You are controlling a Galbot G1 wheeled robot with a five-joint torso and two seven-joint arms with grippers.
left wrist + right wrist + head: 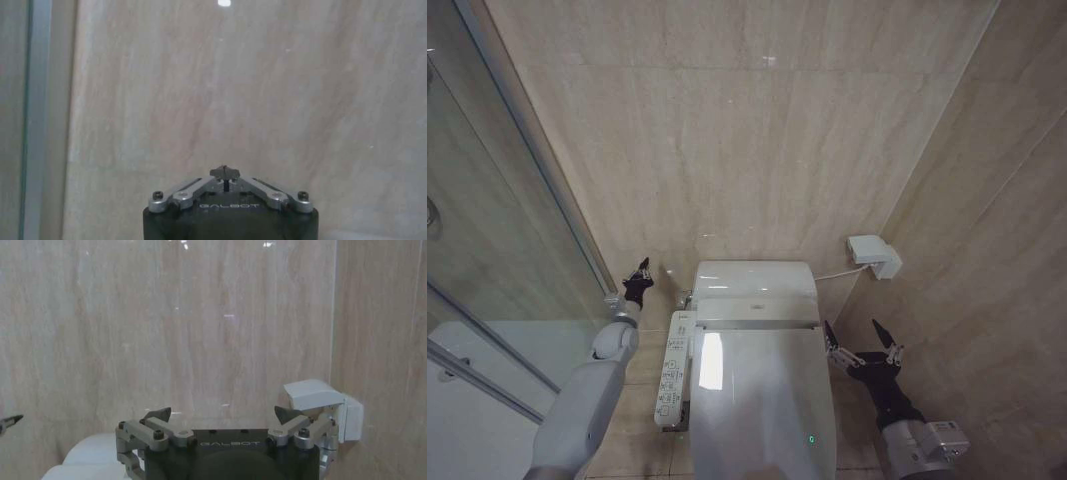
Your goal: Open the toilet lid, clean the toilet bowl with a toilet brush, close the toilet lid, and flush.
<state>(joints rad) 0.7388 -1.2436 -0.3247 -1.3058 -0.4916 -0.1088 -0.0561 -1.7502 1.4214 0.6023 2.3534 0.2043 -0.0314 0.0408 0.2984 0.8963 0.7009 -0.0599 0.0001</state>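
The toilet lid [762,400] is white and glossy, and it lies shut over the toilet bowl, which is hidden beneath it. A white button strip [672,378] runs along the toilet's left side. The toilet brush is out of view. My left gripper [638,274] is shut and empty, held up left of the tank near the back wall; its fingertips [225,173] meet in the left wrist view. To the right of the lid, my right gripper [862,337] hangs open with nothing in it. It points at the wall, with its jaws spread wide [223,415].
The white tank [752,285] stands against the beige tiled back wall. A glass shower partition [522,200] runs along the left. A white wall box [874,256] with a cable sits at the right corner, close ahead of the right gripper [319,402]. The right wall is close.
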